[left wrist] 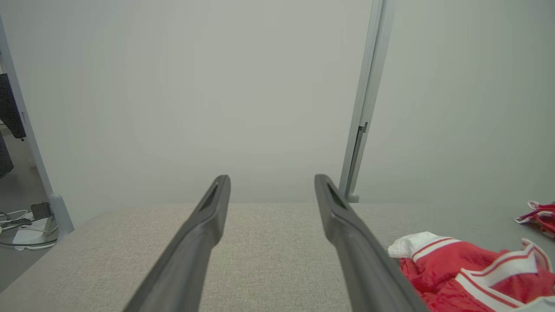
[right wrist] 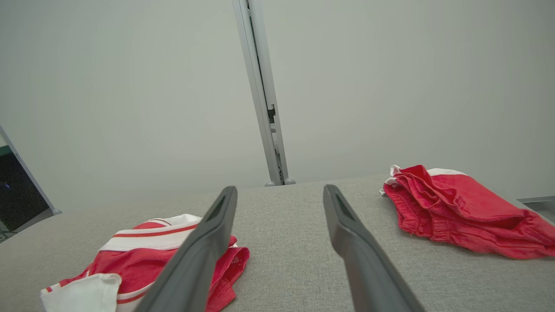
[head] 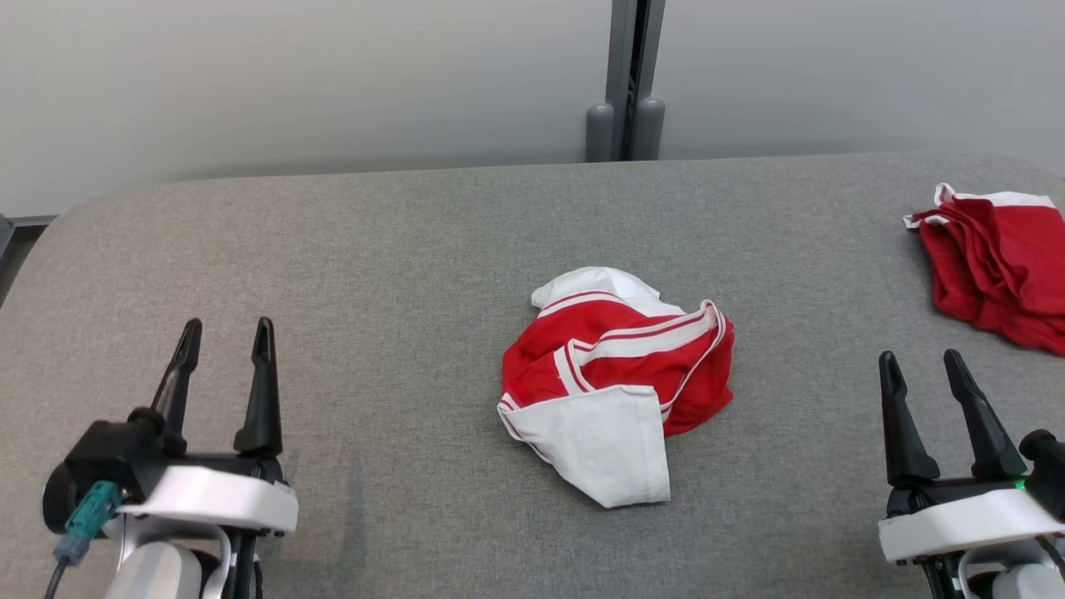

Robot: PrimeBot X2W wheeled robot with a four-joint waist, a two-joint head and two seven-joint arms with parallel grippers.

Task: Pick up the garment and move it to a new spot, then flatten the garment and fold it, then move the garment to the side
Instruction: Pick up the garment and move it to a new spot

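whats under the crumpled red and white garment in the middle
The red and white garment rests on the grey fabric-covered table; whatever lies beneath its bunched layers is covered.

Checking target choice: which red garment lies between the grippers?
The crumpled red-and-white one, showing a large white panel; the other red garment lies far right.

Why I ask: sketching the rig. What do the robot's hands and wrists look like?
Both hands have two long, tapering black fingers on a black base, above a white wrist shell. The left hand has a teal plug with a dark cable; the right hand shows a small green light.
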